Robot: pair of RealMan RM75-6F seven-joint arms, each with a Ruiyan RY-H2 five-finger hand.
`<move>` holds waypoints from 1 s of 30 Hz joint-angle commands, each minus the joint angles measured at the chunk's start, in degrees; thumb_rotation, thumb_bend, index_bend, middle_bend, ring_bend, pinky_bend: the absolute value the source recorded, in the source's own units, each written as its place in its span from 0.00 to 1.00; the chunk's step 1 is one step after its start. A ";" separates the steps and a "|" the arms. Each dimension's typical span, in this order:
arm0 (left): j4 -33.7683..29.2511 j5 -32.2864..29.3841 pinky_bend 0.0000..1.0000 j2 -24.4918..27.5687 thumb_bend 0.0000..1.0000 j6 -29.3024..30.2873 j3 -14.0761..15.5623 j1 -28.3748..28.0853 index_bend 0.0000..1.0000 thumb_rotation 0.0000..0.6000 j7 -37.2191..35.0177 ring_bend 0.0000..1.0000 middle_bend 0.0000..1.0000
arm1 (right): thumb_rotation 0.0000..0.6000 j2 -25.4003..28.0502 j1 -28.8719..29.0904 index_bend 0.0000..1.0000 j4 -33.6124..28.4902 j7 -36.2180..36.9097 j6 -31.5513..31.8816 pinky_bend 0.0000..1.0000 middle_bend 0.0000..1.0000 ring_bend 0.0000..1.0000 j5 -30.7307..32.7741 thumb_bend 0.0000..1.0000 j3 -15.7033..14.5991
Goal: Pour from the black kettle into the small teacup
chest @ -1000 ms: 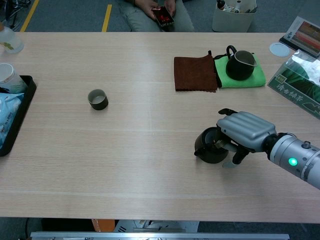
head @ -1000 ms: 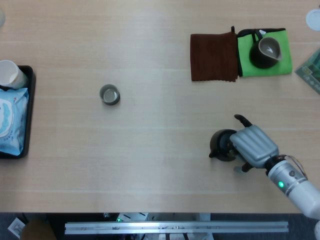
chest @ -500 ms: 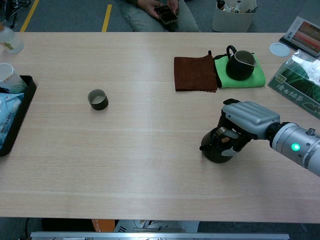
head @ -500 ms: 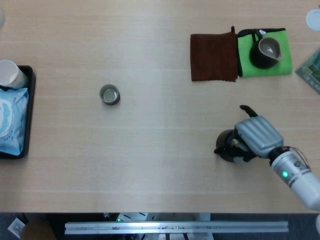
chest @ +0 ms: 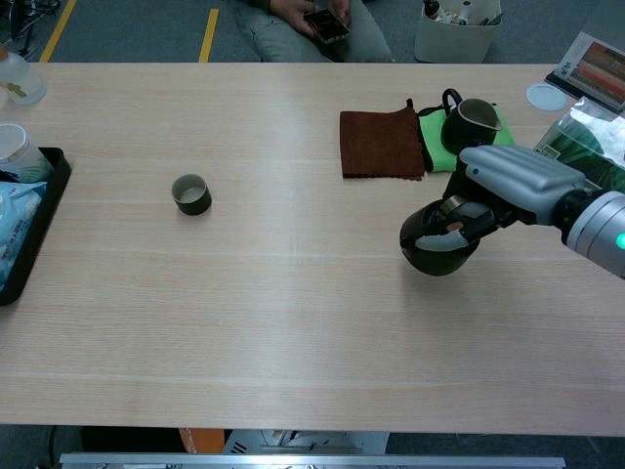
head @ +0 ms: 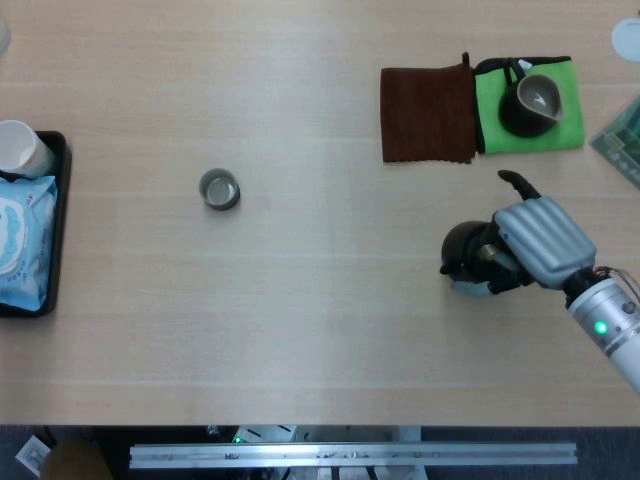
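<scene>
- Head view: the right hand grips the black kettle near the bench's right side; the small teacup stands well apart to the kettle's left and slightly farther from the robot; the kettle's spout points left, toward the cup; the left hand is not in view.
- Chest view: the right hand, fingers closed around the black kettle, appears to hold it clear of the bench; the small teacup sits upright far to the left; the coming carry is judged a long leftward traverse by the right arm.
</scene>
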 commanded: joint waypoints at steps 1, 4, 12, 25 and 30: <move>-0.17 0.16 0.04 -0.06 0.30 -0.10 0.06 -0.06 0.14 1.00 0.27 0.01 0.06 | 0.54 0.60 -0.62 1.00 -0.67 0.36 1.77 0.00 0.98 0.92 -1.18 0.00 0.49; -0.30 0.27 0.04 -0.15 0.30 -0.19 0.08 -0.12 0.14 1.00 0.56 0.01 0.06 | 0.55 0.87 -1.05 1.00 -0.96 -0.10 3.09 0.00 0.99 0.93 -2.25 0.05 0.48; -0.26 0.50 0.04 -0.22 0.30 0.05 0.03 -0.14 0.14 1.00 0.53 0.01 0.06 | 0.56 1.92 -1.67 1.00 -1.73 -0.77 5.25 0.00 0.99 0.93 -4.33 0.17 0.84; 0.37 0.88 0.04 -0.70 0.30 0.60 -0.12 -0.12 0.14 1.00 0.20 0.01 0.06 | 0.59 2.08 -3.09 1.00 -1.54 -2.52 8.74 0.01 0.99 0.93 -7.66 0.27 0.96; 0.40 1.04 0.04 -1.00 0.30 0.57 -0.21 -0.26 0.14 1.00 0.37 0.01 0.07 | 0.65 2.43 -3.52 1.00 -1.46 -2.96 9.68 0.02 0.99 0.93 -8.12 0.26 1.30</move>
